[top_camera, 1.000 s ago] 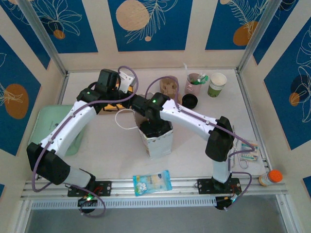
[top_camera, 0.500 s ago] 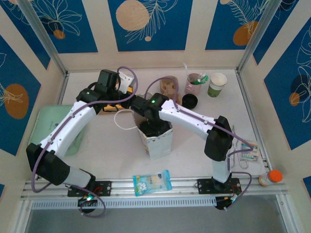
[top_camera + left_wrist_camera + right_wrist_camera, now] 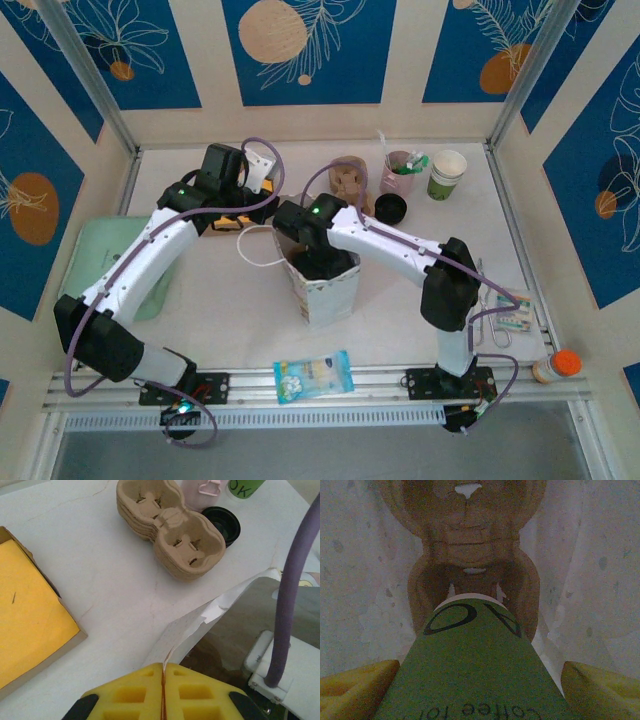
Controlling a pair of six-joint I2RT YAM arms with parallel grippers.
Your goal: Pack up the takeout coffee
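White table [image 3: 220, 300], blue patterned walls. Left gripper [image 3: 163, 690] is pinched shut on the paper bag [image 3: 185, 630] rim. Right gripper [image 3: 480, 680], jaws wide around the takeout coffee [image 3: 475, 650], holds it inside the bag just above the pulp carrier [image 3: 470, 555]. Left to do: seat the cup, release.

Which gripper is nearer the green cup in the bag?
Right. The right gripper is down inside the white bag with the green cup between its fingers, over a pulp carrier. The left gripper is outside, pinching the bag's rim.

Lab test booth, patterned wall panels [image 3: 308, 50], aluminium rail [image 3: 250, 384]
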